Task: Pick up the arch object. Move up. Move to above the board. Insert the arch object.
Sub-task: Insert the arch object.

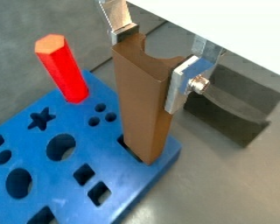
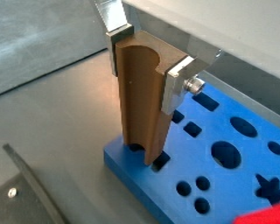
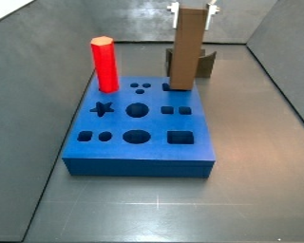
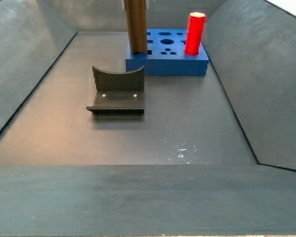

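Note:
The arch object [image 1: 143, 96], a tall brown block with a curved groove down one face, stands upright with its lower end just over a cutout at a corner of the blue board [image 1: 136, 179]. My gripper [image 1: 154, 61] is shut on its upper part, one finger plate on each side. Both wrist views show this, with the arch object [image 2: 143, 105] between the plates of the gripper [image 2: 149, 66] over the board [image 2: 166, 179]. In a side view the arch object [image 3: 188, 52] rises over the board's [image 3: 142, 161] far right corner, with the gripper [image 3: 193, 9] at its top.
A red hexagonal post [image 3: 104, 62] stands in the board's far left corner, also in a wrist view [image 1: 63, 66]. The dark fixture [image 4: 116, 90] stands on the floor beside the board [image 4: 176, 65]. Sloping grey walls enclose the floor.

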Robot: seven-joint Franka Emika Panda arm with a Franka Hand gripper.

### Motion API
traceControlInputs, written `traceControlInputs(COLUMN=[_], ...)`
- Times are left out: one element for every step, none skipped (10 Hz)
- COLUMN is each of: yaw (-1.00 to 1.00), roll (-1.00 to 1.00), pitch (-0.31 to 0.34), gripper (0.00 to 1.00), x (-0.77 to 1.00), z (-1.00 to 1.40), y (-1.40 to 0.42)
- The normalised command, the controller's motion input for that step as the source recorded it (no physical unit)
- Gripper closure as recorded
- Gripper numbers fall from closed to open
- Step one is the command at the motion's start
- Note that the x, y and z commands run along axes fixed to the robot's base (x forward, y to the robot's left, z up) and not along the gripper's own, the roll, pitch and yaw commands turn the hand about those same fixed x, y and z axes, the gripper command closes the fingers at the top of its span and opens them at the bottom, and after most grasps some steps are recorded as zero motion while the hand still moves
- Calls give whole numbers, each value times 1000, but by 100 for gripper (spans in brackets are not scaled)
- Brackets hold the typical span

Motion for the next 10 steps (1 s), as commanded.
traceControlInputs(yaw=[14,83,166,80,0,0,0,0,0,0], roll=[113,120,60,17,0,57,137,133,14,0], pitch=[-50,-127,-171,-131,-174,-216,-213,-181,-13,0], gripper=[100,100,100,100,100,100,100,100,100,100], x=[-509,-934,-971,-623,-220,-271,-277,-200,-60,0], z=[-609,-609,-569,-546,-580,-723,-811,-623,0,0], y=[0,46,191,0,-134,-249,-311,-194,0,0])
